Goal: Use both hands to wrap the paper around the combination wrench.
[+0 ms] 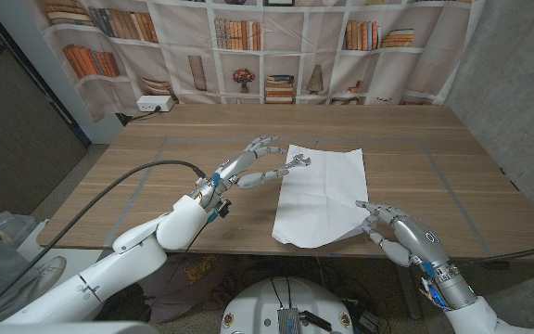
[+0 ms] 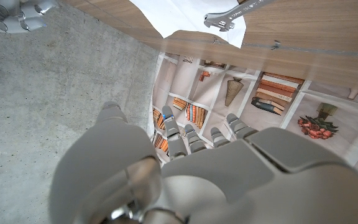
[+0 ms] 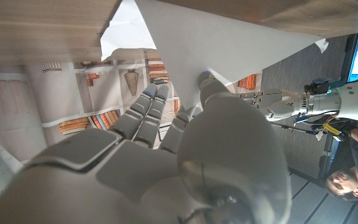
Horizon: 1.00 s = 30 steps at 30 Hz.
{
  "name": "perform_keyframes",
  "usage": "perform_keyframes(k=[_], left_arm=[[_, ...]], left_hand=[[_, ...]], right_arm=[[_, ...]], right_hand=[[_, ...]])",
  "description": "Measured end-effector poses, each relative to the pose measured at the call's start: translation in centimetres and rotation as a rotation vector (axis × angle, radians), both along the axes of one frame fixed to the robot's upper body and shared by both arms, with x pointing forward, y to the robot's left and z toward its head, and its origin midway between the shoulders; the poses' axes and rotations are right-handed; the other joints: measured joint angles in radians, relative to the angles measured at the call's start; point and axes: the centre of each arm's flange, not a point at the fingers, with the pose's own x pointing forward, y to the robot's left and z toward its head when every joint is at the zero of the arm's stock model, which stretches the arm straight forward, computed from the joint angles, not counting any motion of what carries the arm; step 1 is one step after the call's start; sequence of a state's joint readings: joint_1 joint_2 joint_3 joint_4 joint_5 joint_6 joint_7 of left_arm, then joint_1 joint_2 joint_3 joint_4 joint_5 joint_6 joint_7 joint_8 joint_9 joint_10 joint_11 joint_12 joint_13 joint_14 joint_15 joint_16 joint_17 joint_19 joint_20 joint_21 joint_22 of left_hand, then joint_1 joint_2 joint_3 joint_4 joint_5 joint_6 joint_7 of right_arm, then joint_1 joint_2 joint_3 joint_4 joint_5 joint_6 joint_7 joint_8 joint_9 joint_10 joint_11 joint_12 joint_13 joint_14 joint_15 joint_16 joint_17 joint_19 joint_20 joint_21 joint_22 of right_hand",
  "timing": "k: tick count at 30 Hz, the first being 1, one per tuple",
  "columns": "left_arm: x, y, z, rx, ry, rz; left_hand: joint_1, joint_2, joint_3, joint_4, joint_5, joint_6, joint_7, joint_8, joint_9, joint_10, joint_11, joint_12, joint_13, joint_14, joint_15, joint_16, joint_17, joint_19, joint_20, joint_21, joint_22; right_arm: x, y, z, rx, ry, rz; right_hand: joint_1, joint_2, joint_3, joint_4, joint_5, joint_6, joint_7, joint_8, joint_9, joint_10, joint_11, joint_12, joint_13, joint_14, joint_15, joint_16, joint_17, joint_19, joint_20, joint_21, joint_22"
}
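A bookshelf-print backdrop (image 1: pixel 248 46) hangs behind the wooden table (image 1: pixel 156 158). The paper (image 1: pixel 323 190) lies mid-table, the wrench (image 1: pixel 297 164) on its far left edge. The left hand (image 1: pixel 248 167) hovers beside the wrench, fingers spread. The right hand (image 1: pixel 399 232) pinches the paper's near right corner. No readable writing.

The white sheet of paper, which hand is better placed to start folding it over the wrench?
Probably the right hand: its fingers already touch the white sheet of paper at its near right corner. The left hand is at the silver combination wrench, on the paper's far left edge.
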<state>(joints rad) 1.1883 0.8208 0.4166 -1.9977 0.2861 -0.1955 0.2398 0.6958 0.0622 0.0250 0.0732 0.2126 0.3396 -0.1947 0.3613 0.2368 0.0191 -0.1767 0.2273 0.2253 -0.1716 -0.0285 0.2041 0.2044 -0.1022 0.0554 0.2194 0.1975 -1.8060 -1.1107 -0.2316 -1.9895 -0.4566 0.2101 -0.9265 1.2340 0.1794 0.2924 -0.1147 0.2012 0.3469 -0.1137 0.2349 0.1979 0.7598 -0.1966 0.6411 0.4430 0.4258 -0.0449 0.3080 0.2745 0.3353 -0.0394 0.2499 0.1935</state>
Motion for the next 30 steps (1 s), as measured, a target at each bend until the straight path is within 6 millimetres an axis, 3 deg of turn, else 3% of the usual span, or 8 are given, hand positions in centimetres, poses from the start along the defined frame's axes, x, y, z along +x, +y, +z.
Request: perform_keyframes(k=[7, 8, 26, 30], left_arm=[[0.1, 0.1, 0.0, -0.004, 0.001, 0.01], [-0.1, -0.1, 0.1, -0.01, -0.001, 0.004], [-0.1, -0.6, 0.4, -0.043, 0.001, -0.003], [-0.2, -0.6, 0.3, -0.059, 0.004, -0.008]], left_hand=[[0.0, 0.0, -0.004, -0.004, 0.0, 0.0, 0.0, 0.0, 0.0, 0.0, 0.0, 0.0, 0.0, 0.0, 0.0, 0.0, 0.0, 0.0, 0.0, 0.0, 0.0], [0.0, 0.0, -0.004, -0.004, 0.0, 0.0, 0.0, 0.0, 0.0, 0.0, 0.0, 0.0, 0.0, 0.0, 0.0, 0.0, 0.0, 0.0, 0.0, 0.0, 0.0], [0.009, -0.009, -0.008, 0.0, 0.0, 0.0, 0.0, 0.0, 0.0, 0.0, 0.0, 0.0, 0.0, 0.0, 0.0, 0.0, 0.0, 0.0, 0.0, 0.0, 0.0], [0.009, -0.009, -0.012, -0.003, 0.006, 0.049, 0.016, 0.012, 0.0, 0.061, -0.003, 0.015, 0.0, 0.019, -0.005, 0.009, 0.0, 0.008, -0.007, 0.007, -0.001]], right_arm=[[0.2, -0.7, 1.9, 0.052, -0.047, -0.03], [0.6, -0.1, 1.7, 0.092, 0.065, 0.044], [2.4, -1.0, 6.4, 0.24, 0.108, 0.119], [2.9, -1.2, 7.3, 0.253, 0.101, 0.125]], right_hand=[[0.0, 0.0, -0.004, 0.004, 0.0, -0.008, 0.01, -0.011, 0.005, -0.004, -0.004, 0.0, 0.0, 0.011, 0.0, 0.001, 0.007, 0.0, 0.0, 0.0, 0.0], [0.0, 0.0, -0.004, 0.004, 0.0, -0.012, 0.01, -0.011, 0.005, -0.008, -0.008, 0.0, 0.0, 0.011, 0.0, 0.001, 0.007, 0.0, 0.0, 0.0, 0.0], [-0.013, 0.012, 0.003, 0.019, 0.0, -0.021, 0.012, -0.017, 0.005, -0.017, -0.016, 0.0, 0.0, 0.011, 0.0, 0.001, 0.007, 0.0, 0.0, 0.0, 0.0], [-0.015, 0.015, 0.006, 0.023, 0.0, -0.021, 0.012, -0.017, 0.005, -0.02, -0.016, 0.0, 0.0, 0.011, 0.0, 0.001, 0.007, 0.0, 0.0, 0.0, 0.0]])
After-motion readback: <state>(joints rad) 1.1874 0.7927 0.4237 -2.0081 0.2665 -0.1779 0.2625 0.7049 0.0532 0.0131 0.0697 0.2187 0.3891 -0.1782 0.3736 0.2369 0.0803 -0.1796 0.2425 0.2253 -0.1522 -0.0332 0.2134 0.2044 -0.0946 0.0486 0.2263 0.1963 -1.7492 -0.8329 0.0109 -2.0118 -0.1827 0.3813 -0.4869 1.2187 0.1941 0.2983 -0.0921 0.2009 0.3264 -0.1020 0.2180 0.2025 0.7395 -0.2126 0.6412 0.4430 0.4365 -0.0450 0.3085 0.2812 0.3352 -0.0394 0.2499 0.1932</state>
